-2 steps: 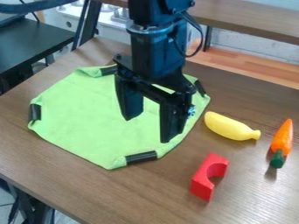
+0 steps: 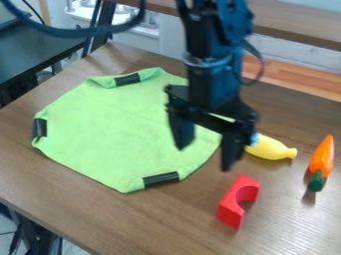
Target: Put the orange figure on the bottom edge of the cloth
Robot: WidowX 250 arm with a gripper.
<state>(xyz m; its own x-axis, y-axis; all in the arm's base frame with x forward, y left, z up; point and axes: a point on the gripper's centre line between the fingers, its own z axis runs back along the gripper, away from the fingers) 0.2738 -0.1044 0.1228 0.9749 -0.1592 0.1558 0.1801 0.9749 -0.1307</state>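
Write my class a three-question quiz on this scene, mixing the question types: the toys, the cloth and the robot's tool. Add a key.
1. True or false: the red block lies on the table, off the green cloth.
2. Fill the gap: the two fingers of the tool stand ____, not pressed together.
3. Short answer: which toy lies nearest the picture's right edge?

Key: 1. True. 2. Apart. 3. The orange carrot.
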